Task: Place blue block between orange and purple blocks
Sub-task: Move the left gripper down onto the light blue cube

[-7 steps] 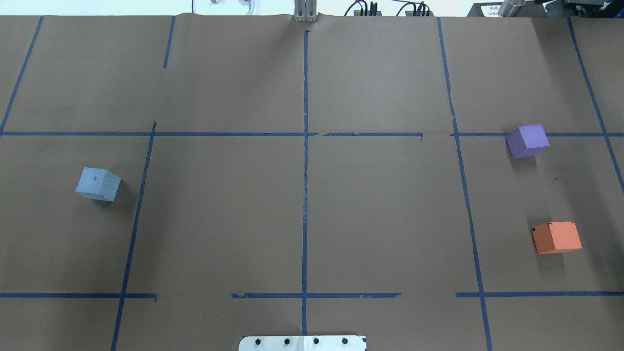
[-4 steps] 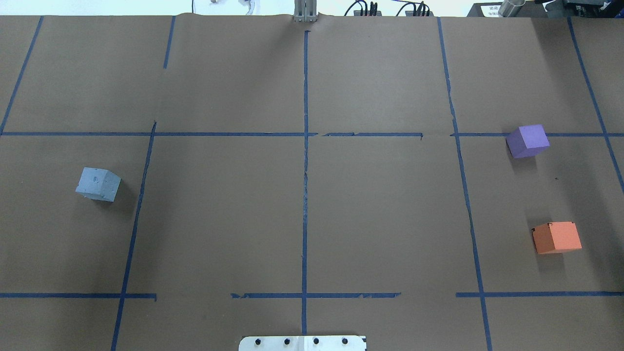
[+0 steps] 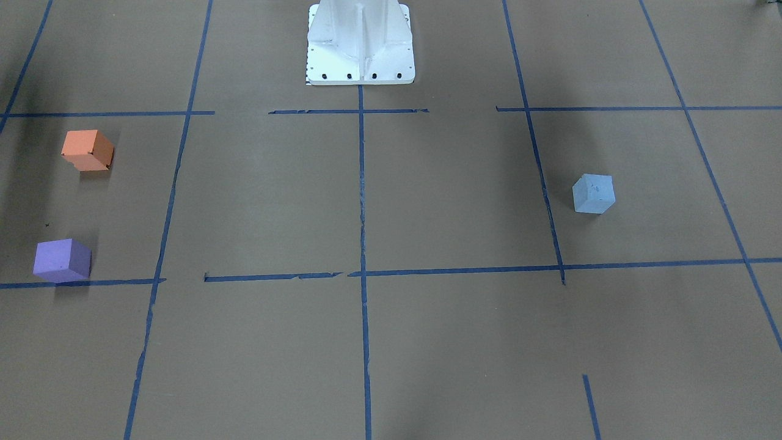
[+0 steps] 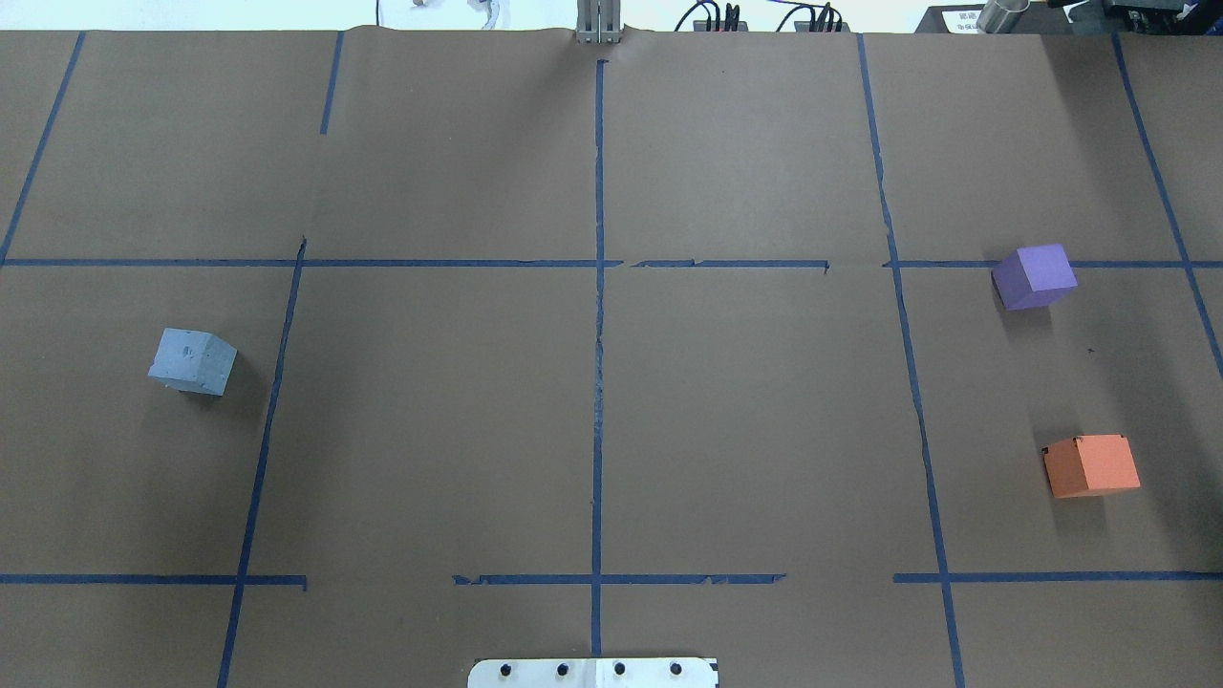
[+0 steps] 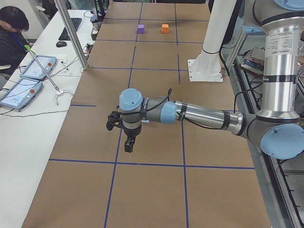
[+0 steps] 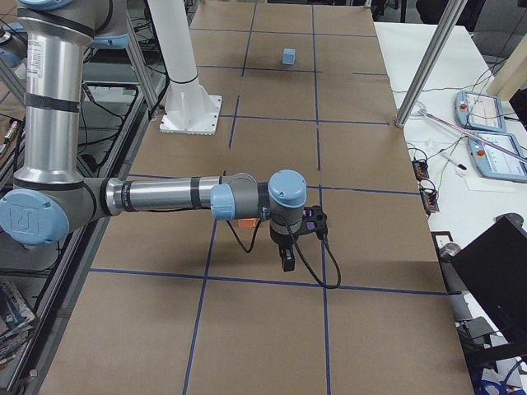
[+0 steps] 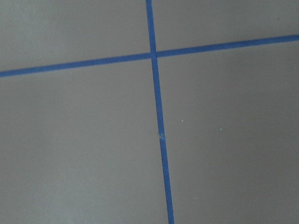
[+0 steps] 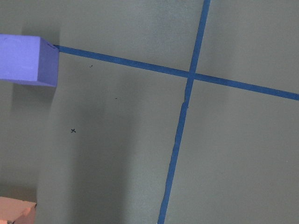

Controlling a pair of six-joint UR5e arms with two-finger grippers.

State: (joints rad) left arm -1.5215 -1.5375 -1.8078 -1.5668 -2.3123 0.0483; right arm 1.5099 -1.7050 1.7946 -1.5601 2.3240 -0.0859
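Base plate: a white plate with 4 dark bolts is seen at the near edge of the worktop. The worktop is covered in brown paper and divided by blue tape lines.

Left pincer: it is shown only in the left side view, pointed down over the worktop at the end of the outstretched near arm. Whether it is open or closed cannot be told. Its wrist view is filled by paper and 1 tape crossing.

Right pincer: it is shown only in the right side view and is also pointed down over the worktop. Its state cannot be told either. In its wrist view the purple block is caught at the upper left edge and a corner of the orange block at the lower left.

Orange block: it is set flat on the robot's right side and is the block nearest the base end.

Blue block: it is found on the robot's left side, just beside a tape line and turned slightly askew. It is well apart from the other 2 blocks and is not yet placed between them.

Purple block: it is set beyond the orange block on the right, apart from it, at a crosswise tape line.

Far edge: a metal post and dark cables are seen past the paper.
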